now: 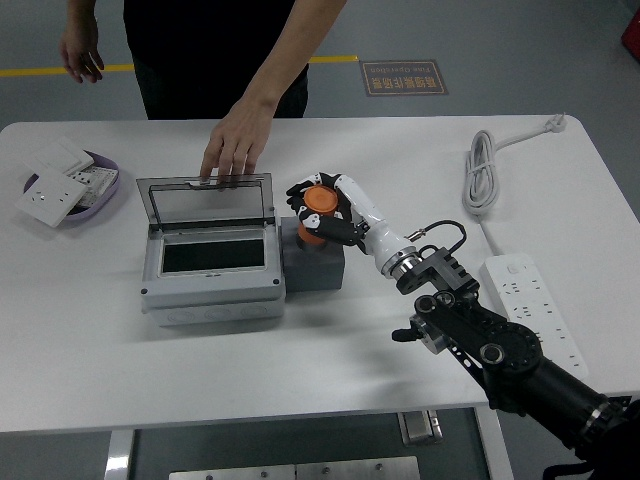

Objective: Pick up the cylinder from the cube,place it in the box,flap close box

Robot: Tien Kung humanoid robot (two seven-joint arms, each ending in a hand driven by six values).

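Observation:
An orange cylinder (319, 201) is held just above the dark grey cube (314, 265), with my right hand (318, 210) shut on it from the right. The grey box (212, 267) stands left of the cube, its clear flap lid (207, 206) raised. A person's hand (233, 145) at the far side rests its fingers on the lid's top edge. My left arm is not visible.
A purple dish (103, 186) with white wall sockets (52, 197) sits at the far left. A coiled white cable (484, 172) and a white power strip (533, 309) lie on the right. The person stands behind the table.

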